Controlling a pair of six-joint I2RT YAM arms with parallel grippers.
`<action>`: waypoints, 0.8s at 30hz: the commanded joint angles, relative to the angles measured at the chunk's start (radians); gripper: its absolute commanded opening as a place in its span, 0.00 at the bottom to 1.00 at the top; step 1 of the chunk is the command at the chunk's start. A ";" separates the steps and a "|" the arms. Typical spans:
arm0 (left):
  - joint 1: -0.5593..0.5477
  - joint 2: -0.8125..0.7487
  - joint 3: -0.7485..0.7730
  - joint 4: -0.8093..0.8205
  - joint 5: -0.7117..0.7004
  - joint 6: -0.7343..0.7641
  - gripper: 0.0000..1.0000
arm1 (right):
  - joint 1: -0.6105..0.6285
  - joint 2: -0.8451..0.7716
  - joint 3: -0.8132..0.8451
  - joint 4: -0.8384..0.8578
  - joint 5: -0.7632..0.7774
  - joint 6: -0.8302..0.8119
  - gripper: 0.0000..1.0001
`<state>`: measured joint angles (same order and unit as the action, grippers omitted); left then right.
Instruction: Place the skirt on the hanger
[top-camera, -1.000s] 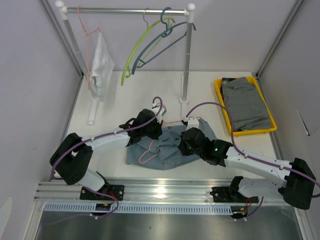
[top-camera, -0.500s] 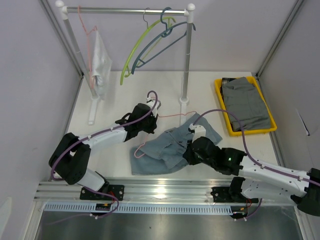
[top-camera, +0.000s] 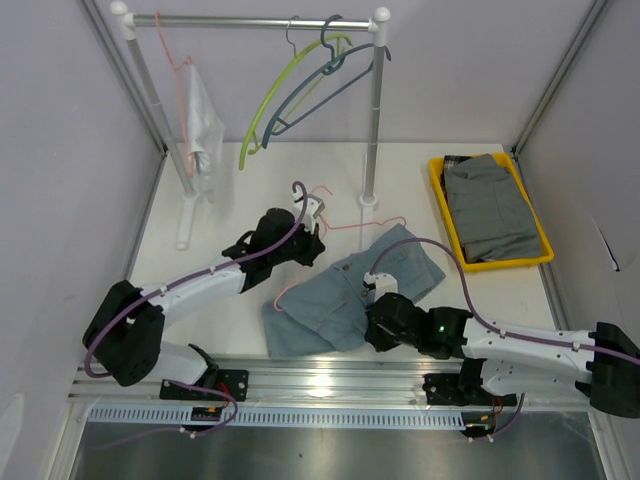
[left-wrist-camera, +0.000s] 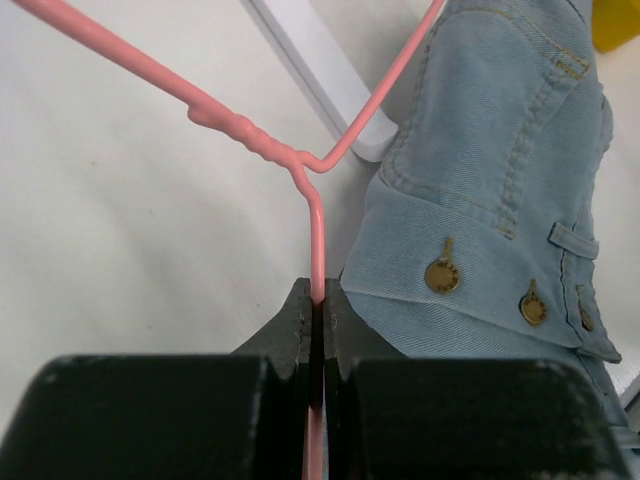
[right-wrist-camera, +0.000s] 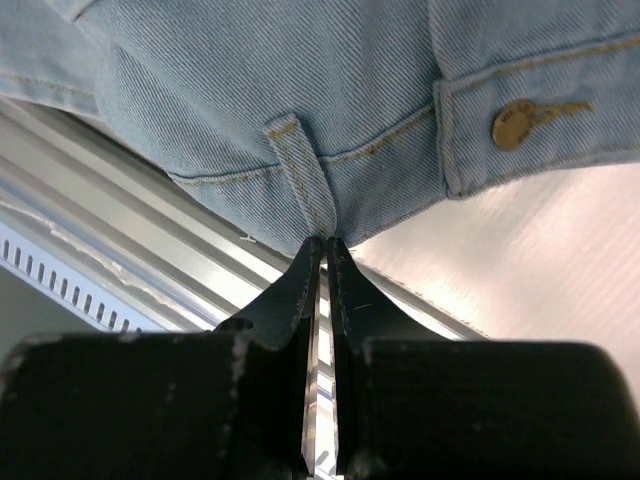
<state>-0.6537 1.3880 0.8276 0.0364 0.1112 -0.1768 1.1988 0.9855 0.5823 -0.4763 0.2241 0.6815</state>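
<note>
A pink wire hanger (top-camera: 352, 226) is held up above the table, its hook toward the rack. My left gripper (top-camera: 312, 232) is shut on its neck; the left wrist view shows the wire (left-wrist-camera: 245, 130) pinched between the jaws (left-wrist-camera: 316, 292). A light-blue denim skirt (top-camera: 340, 305) with brass buttons lies spread across the hanger's lower arm. My right gripper (top-camera: 372, 318) is shut on the skirt's edge near the table front. In the right wrist view the jaws (right-wrist-camera: 322, 242) pinch the denim (right-wrist-camera: 300, 80) just below a belt loop.
A clothes rail (top-camera: 250, 20) at the back carries a green hanger (top-camera: 262, 115), a blue hanger (top-camera: 320, 90) and a white cloth (top-camera: 200, 120). Its post (top-camera: 373, 130) stands behind the skirt. A yellow tray (top-camera: 440, 190) holds a grey garment (top-camera: 490, 205). An aluminium rail (top-camera: 320, 375) borders the front.
The right gripper has dragged the skirt toward the front edge, spreading it flatter. The left gripper has lifted the hanger a little.
</note>
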 joint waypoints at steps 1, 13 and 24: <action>-0.026 -0.055 -0.038 0.194 -0.018 -0.018 0.00 | 0.036 0.034 0.017 0.091 -0.057 0.010 0.06; -0.064 -0.110 -0.027 0.229 -0.056 -0.055 0.00 | 0.087 0.245 0.093 0.160 -0.031 -0.017 0.06; -0.063 -0.251 -0.021 0.149 -0.022 -0.066 0.00 | 0.093 0.191 -0.001 0.206 -0.052 0.004 0.17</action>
<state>-0.7189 1.2064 0.7597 0.1017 0.0883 -0.2188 1.2774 1.1942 0.5686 -0.2832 0.1688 0.6819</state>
